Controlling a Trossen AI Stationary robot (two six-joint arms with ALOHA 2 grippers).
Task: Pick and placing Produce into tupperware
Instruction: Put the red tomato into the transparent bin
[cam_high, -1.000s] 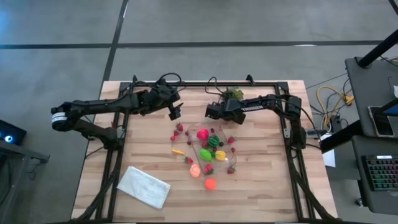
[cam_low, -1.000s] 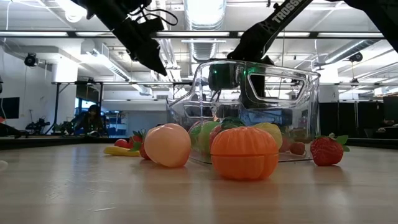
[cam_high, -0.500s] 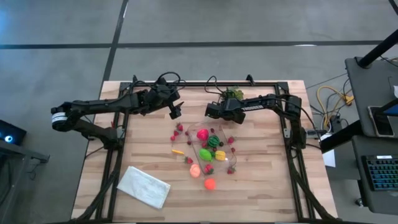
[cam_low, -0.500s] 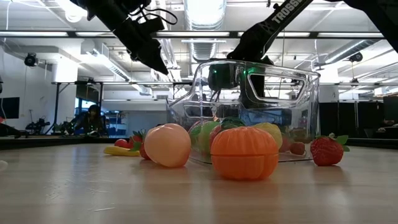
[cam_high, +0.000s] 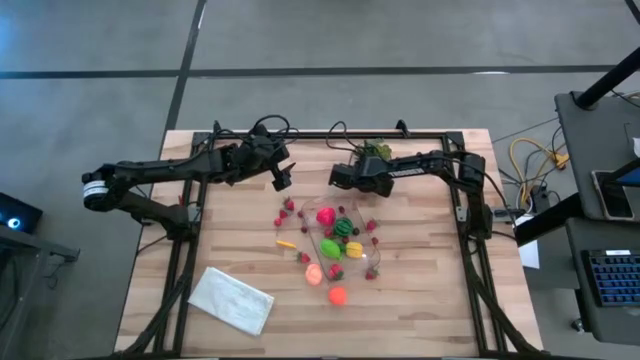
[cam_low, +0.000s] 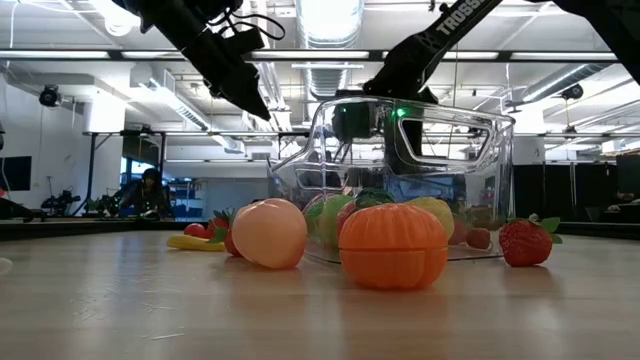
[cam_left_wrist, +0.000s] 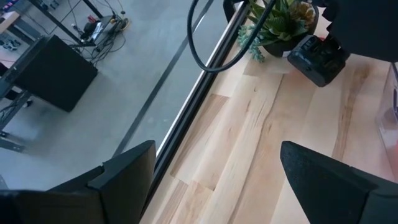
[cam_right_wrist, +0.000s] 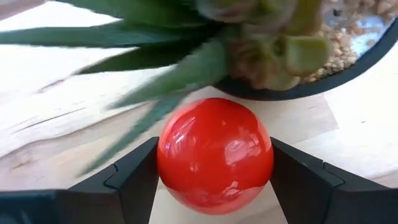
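Observation:
My right gripper (cam_high: 337, 178) hangs above the table's far middle, beside the potted plant, shut on a shiny red round fruit (cam_right_wrist: 214, 149). My left gripper (cam_high: 283, 182) hovers open to its left, fingers wide apart (cam_left_wrist: 214, 168), holding nothing. The clear tupperware (cam_high: 378, 262) stands on the table nearer than both grippers. It holds pink-red, striped dark green, lime green and yellow produce. A peach-coloured fruit (cam_low: 268, 233), an orange pumpkin (cam_low: 393, 245), a small yellow piece (cam_high: 287, 243) and strawberries (cam_low: 525, 242) lie on the table around it. My right gripper pinches the red round fruit across its widest part, one finger (cam_right_wrist: 134, 177) on each opposite side (cam_right_wrist: 168, 155). The fingers point down toward the table. The fruit still rests on the wood, close to the plant's leaves.
A spiky green potted plant (cam_high: 375, 152) stands at the table's far edge, right next to my right gripper. A white folded cloth (cam_high: 231, 299) lies at the near left. Black frame rails run along the table's sides. Bare wood shows to the tupperware's left and right.
My right gripper has closed on the red fruit. My left gripper has kept still.

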